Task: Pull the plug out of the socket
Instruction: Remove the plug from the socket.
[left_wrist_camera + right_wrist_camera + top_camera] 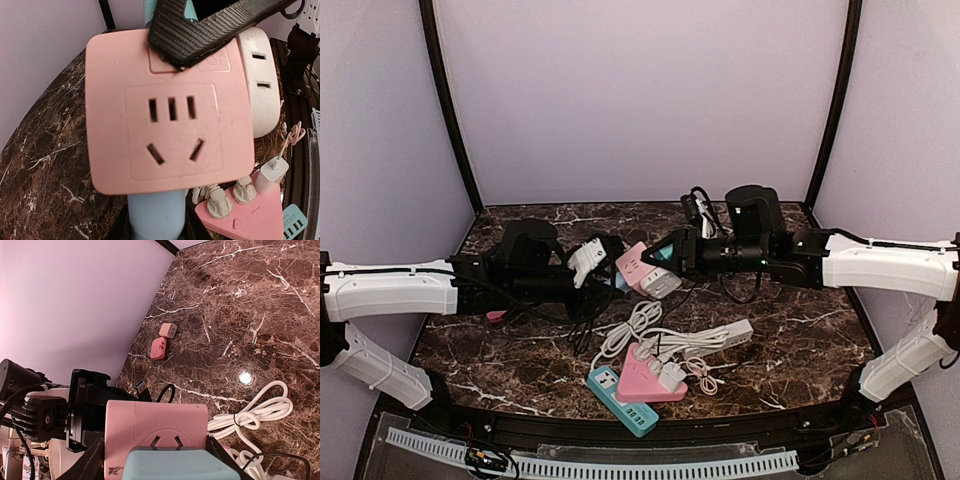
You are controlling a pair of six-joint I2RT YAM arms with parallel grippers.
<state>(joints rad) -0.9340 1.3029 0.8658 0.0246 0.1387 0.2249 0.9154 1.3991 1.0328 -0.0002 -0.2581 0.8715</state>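
The socket is a pink cube (pixel 638 268) held above the table between the two arms. My right gripper (pixel 665 256) is shut on it, with black ribbed fingers (pixel 87 460) on its sides and a teal block between them against its face. In the left wrist view the pink cube (pixel 167 112) fills the frame, and my black fingertips show below it, on both sides of a light blue piece. The plug (pixel 142 388) is this light blue piece. It sits against the cube (pixel 155 422), in my left gripper (pixel 588 262), which looks shut on it.
A pink triangular power strip (pixel 655 375) with white plugs lies near the front, next to a teal strip (pixel 620 400). A white strip (pixel 720 335) and coiled white cable (pixel 630 330) lie at centre. Two small pink adapters (pixel 162 342) sit far left, and black cables hang under the left gripper.
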